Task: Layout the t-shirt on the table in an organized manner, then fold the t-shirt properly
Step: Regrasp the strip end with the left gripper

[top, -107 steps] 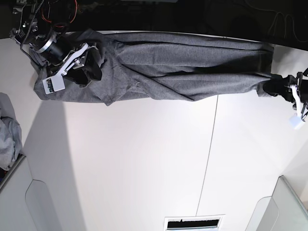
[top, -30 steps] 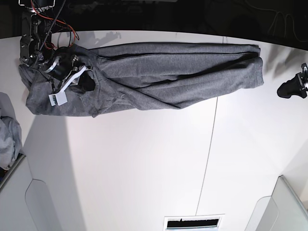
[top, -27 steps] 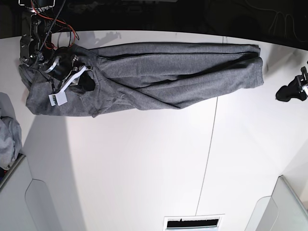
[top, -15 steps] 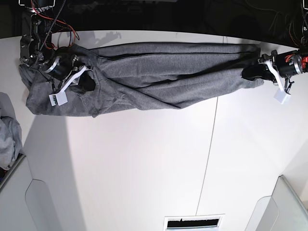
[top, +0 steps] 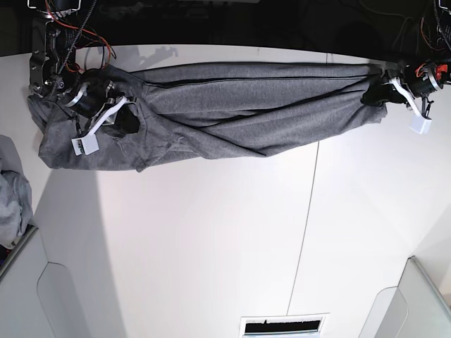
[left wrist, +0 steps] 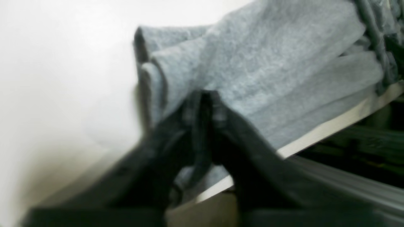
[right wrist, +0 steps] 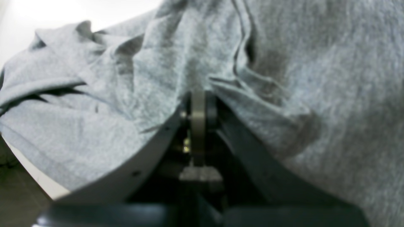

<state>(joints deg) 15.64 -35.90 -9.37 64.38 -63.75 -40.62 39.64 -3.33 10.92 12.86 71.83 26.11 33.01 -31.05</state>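
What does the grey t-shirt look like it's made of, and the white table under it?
The heather-grey t-shirt looks like soft cotton-type knit: matte, flecked, slightly fuzzy, draping in folds. The smooth white table looks like a hard laminate or painted board, faintly glossy; which one cannot be told.

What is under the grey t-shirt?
The white table lies under the t-shirt; its bare top shows all around the cloth. Whether anything else hides beneath cannot be seen, because the bunched fabric covers that strip.
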